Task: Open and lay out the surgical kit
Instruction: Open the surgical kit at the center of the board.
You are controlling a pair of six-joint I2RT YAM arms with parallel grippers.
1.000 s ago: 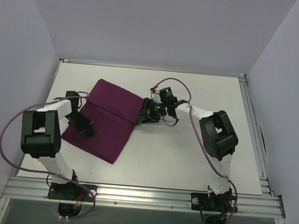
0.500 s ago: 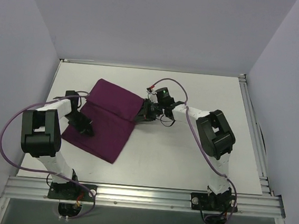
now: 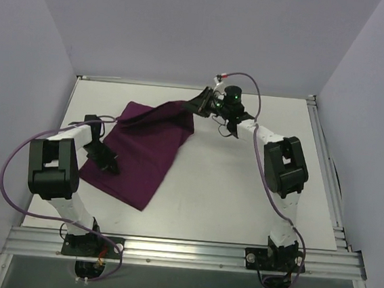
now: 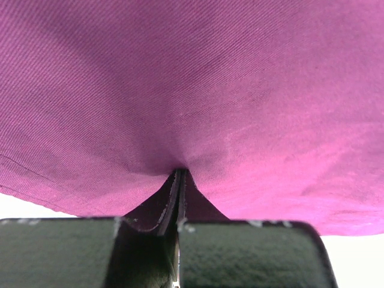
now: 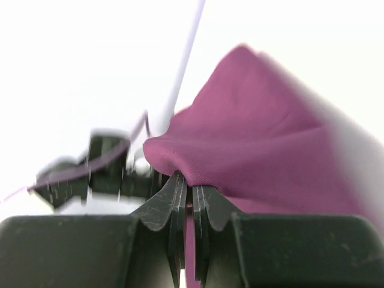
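Observation:
The surgical kit's dark purple cloth wrap [image 3: 140,154] lies on the white table [image 3: 242,190], left of centre. My right gripper [image 3: 201,106] is shut on the wrap's far right corner and holds it raised toward the back, so that flap slopes up off the table. In the right wrist view, the wrap [image 5: 258,138] bunches over my gripper [image 5: 191,183], a strip of it between the fingers. My left gripper [image 3: 108,162] is shut at the wrap's left side; in its wrist view the wrap [image 4: 192,78] puckers at the gripper [image 4: 180,171]. The tray and instruments are hidden.
A metal rail [image 3: 323,157] runs along the table's right edge, another along the front [image 3: 181,252]. Grey walls close in left, right and behind. The right arm's purple cable [image 3: 249,81] loops above its wrist near the back edge.
My right gripper shut on the cloth's right edge, then lifted and carried it back toward the far wall, unfolding that flap. The left arm has stayed where it was.

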